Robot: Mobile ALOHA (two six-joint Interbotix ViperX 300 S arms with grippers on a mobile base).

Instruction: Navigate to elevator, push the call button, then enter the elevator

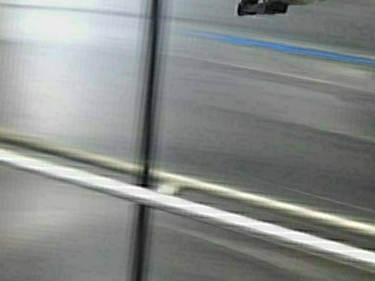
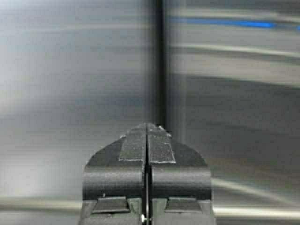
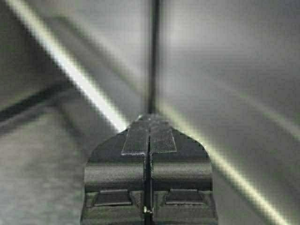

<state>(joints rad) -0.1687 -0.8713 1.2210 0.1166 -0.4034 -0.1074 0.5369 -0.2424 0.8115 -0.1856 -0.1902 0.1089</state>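
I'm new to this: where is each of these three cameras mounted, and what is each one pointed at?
High view: on the robot's frame, facing a brushed steel wall with a round handrail; a bit of the robot shows at the top edge.
Left wrist view: on the left arm, looking over its shut left gripper at the wall.
Right wrist view: on the right arm, over its shut right gripper toward the handrail.
All three share the wall's dark vertical seam.

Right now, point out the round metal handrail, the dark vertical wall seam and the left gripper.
round metal handrail (image 1: 186,208): high view, bright middle stretch.
dark vertical wall seam (image 1: 150,95): high view, upper part.
left gripper (image 2: 147,129): left wrist view, shut fingertips.
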